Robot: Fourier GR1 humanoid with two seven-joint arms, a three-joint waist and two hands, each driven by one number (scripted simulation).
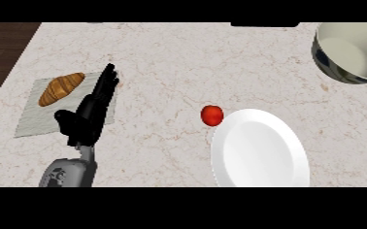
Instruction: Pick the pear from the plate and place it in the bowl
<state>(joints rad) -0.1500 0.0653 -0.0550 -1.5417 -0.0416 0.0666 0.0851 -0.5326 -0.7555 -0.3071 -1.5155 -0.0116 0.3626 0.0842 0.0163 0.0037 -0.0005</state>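
Most of the frame is pale surface (179,58), open through the middle. Lower right lies the white plate (261,150), bare: no pear shows on it. The bowl (344,53) sits upper right, cut by the frame's edge. At left is a grey mat (36,121). The left hand (90,114) hangs over its right edge, fingers straight, holding nothing. A croissant (61,88) lies on the mat. The right hand is out of view. Smallest, a round red fruit (212,115) rests on the surface just beside the plate's upper-left rim. It is right of the hand and well apart, with no long axis. It is likely the thing to fetch.
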